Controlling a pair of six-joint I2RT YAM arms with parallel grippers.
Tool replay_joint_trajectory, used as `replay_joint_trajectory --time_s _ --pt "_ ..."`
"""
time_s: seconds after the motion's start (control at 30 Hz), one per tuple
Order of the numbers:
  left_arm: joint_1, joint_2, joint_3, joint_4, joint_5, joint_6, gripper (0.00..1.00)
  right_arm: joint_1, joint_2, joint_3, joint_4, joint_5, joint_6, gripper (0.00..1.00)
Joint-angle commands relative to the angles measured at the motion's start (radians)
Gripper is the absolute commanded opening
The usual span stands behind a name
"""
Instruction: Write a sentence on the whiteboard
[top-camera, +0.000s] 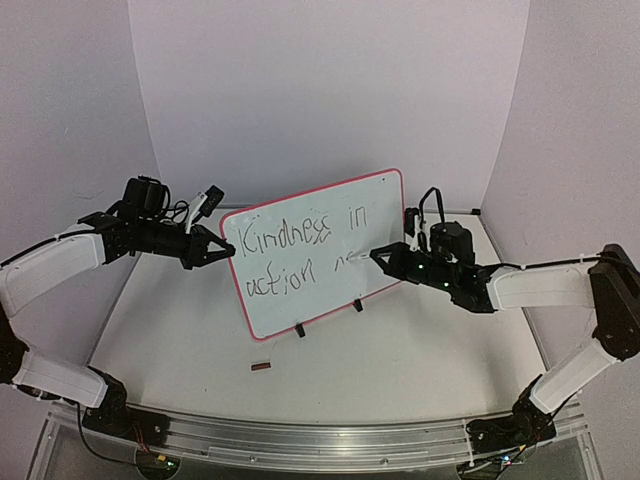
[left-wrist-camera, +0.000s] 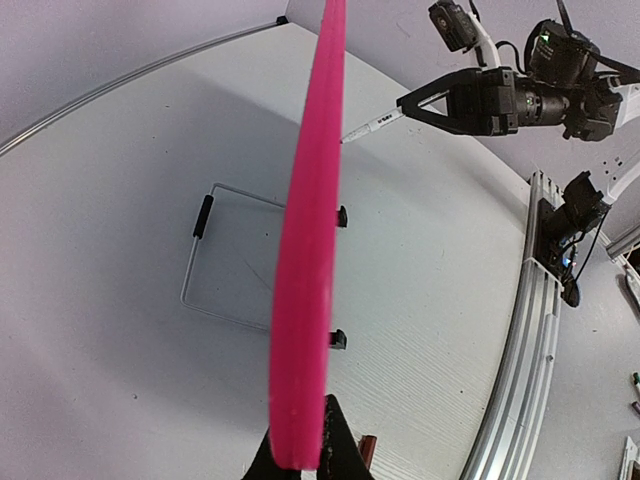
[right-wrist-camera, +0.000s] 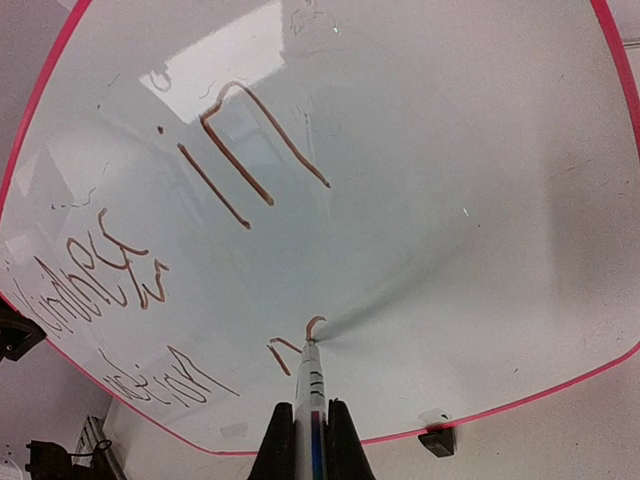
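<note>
Fingers of the right gripper (right-wrist-camera: 306, 408) pinching a marker (right-wrist-camera: 311, 378), tip touching the whiteboard (right-wrist-camera: 450, 200) at fresh strokes after "action"; bare space for the sentence (top-camera: 300, 250) lying rightward along that second line; left gripper (top-camera: 222, 250) clamped on the left rim.

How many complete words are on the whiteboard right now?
3. "Kindness" upper left, "in" to its right, "action" on the lower line. After it, the marker sits at a few strokes of an unfinished word.

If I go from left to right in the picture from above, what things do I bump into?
First the left arm → left end effector → whiteboard → marker → right end effector → right arm.
</note>
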Motion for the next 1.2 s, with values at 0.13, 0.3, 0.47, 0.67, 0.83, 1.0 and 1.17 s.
replay_joint_trajectory --time_s 0.13,0.3,0.47,0.67,0.83,1.0,1.17 --pt "-0.017 0.038 -0.008 -0.075 -0.053 0.05 0.0 -0.005 -0.027 -0.017 -0.02 0.062 -0.012 0.0" --pt "-0.017 0.038 -0.007 -0.077 -0.053 0.05 0.0 -0.006 -0.039 0.002 -0.026 0.074 -0.025 0.0" --pt "-0.018 0.037 -0.008 -0.076 -0.055 0.05 0.0 -0.005 -0.044 0.035 -0.03 0.074 -0.041 0.0" --pt "-0.017 0.037 -0.008 -0.076 -0.055 0.051 0.0 -0.005 -0.049 0.061 -0.041 0.074 -0.056 0.0" --pt "-0.017 0.036 -0.008 -0.077 -0.055 0.05 0.0 -0.006 -0.053 0.068 -0.045 0.073 -0.06 0.0" --pt "-0.017 0.037 -0.008 -0.077 -0.055 0.05 0.0 -0.006 -0.067 0.064 -0.046 0.071 -0.059 0.0" --pt "-0.017 0.038 -0.008 -0.076 -0.055 0.05 0.0 -0.005 -0.114 0.036 -0.047 0.074 -0.049 0.0"
